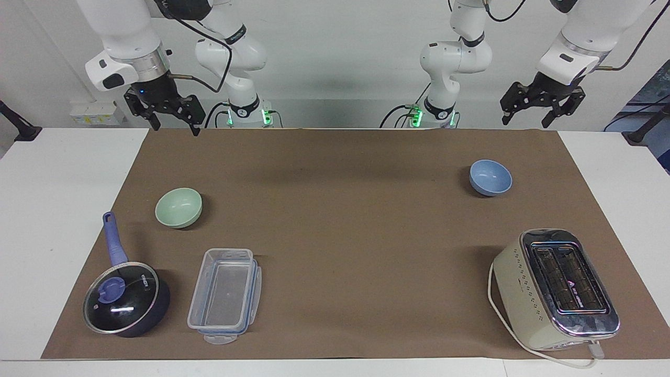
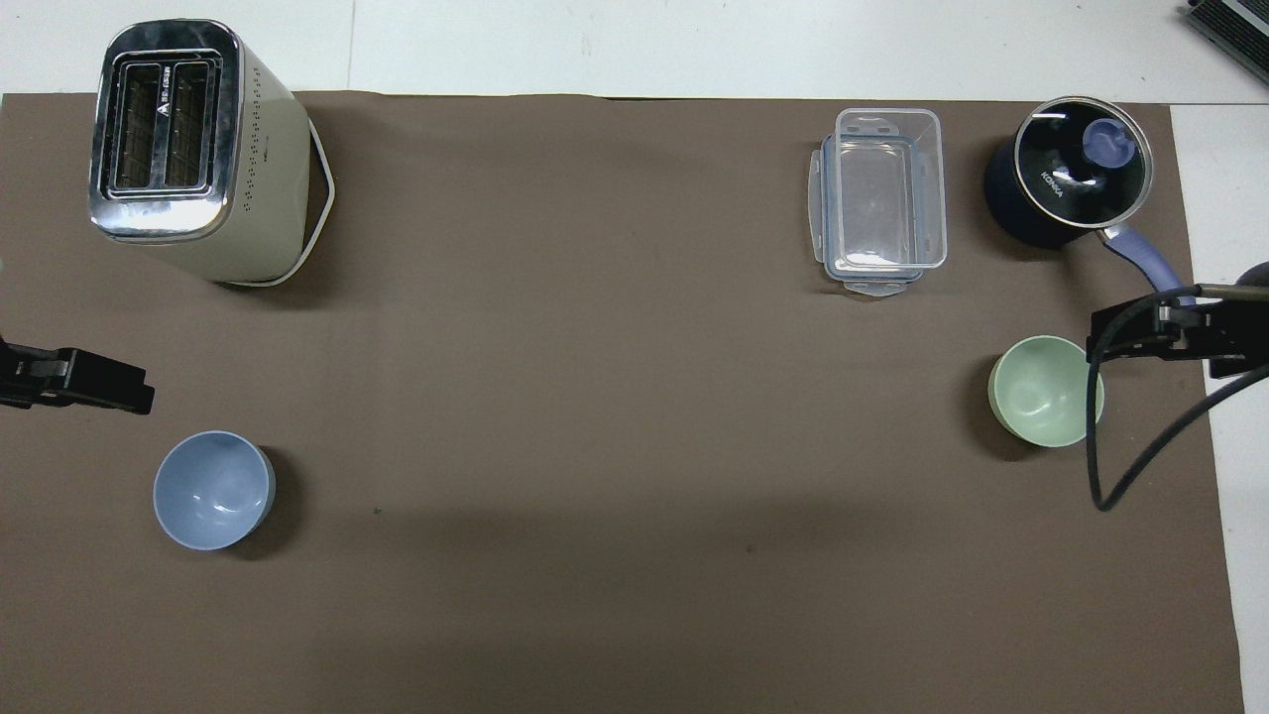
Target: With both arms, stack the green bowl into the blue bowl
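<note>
The pale green bowl [image 1: 178, 207] sits upright on the brown mat toward the right arm's end; it also shows in the overhead view [image 2: 1045, 390]. The periwinkle-blue bowl [image 1: 490, 177] sits upright toward the left arm's end, a little nearer to the robots, and also shows in the overhead view [image 2: 213, 489]. Both bowls are empty. My right gripper [image 1: 175, 127] hangs open and empty in the air over the mat's edge at its own end. My left gripper [image 1: 526, 122] hangs open and empty over the mat's edge at its own end. Neither touches a bowl.
A cream toaster [image 1: 555, 288] stands farther from the robots than the blue bowl. A clear plastic container [image 1: 225, 293] and a dark lidded pot with a blue handle [image 1: 125, 303] lie farther out than the green bowl. The brown mat [image 1: 345, 235] covers the white table.
</note>
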Robot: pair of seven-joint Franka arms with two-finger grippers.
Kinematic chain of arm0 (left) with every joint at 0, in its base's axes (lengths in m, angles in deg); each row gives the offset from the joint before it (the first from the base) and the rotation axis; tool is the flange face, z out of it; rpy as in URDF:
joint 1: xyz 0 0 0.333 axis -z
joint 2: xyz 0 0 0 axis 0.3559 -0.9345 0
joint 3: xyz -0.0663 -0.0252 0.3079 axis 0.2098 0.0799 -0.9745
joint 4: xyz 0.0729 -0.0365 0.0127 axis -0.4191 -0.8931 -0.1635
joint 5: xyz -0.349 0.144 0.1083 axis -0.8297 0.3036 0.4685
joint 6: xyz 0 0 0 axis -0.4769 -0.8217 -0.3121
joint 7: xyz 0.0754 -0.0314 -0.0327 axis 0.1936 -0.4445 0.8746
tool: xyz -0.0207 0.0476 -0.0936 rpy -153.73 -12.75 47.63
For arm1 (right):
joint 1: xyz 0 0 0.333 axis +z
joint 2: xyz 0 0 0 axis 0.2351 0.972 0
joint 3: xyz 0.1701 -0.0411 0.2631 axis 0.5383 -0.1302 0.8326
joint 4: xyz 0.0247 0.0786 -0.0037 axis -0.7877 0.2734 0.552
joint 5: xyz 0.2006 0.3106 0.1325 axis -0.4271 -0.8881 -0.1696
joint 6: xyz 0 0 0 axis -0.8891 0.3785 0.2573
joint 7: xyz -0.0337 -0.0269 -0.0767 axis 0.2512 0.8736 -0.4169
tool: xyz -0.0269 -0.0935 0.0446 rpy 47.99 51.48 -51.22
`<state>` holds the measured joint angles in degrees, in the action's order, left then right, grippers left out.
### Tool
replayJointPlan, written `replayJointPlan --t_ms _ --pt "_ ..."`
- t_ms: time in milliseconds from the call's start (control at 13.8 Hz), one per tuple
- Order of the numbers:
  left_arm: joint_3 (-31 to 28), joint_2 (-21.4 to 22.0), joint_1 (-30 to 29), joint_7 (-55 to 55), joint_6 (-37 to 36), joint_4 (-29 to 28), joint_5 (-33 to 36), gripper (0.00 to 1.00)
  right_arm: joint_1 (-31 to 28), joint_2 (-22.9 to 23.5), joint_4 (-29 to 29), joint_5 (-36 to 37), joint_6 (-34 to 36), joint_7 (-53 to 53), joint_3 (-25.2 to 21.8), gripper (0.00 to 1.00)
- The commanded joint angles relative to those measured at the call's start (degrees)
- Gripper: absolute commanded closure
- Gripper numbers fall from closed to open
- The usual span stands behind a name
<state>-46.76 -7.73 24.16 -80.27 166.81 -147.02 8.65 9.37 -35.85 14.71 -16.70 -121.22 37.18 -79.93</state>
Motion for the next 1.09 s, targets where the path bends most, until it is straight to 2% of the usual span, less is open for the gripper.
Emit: replayJointPlan --t_ms 0,436,872,1017 --pt "0.3 1.3 -0.4 0.4 -0.5 -1.1 0.2 0.0 -1.0 -0.9 1.1 -1.4 -0.7 0.7 0.3 0.0" --pt "0.3 1.8 -0.5 0.3 0.4 -3.2 0.2 0.0 -1.0 -0.9 1.1 -1.4 -0.7 0.6 0.3 0.0" --pt "0.2 3.7 -1.6 0.0 5.3 -10.1 0.1 0.0 -1.0 -0.9 1.1 -1.4 -0.7 0.6 0.3 0.0" --pt "0.2 5.3 -3.5 -1.6 9.0 -14.0 0.1 0.0 -1.0 -0.9 1.1 -1.4 -0.7 0.6 0.2 0.0"
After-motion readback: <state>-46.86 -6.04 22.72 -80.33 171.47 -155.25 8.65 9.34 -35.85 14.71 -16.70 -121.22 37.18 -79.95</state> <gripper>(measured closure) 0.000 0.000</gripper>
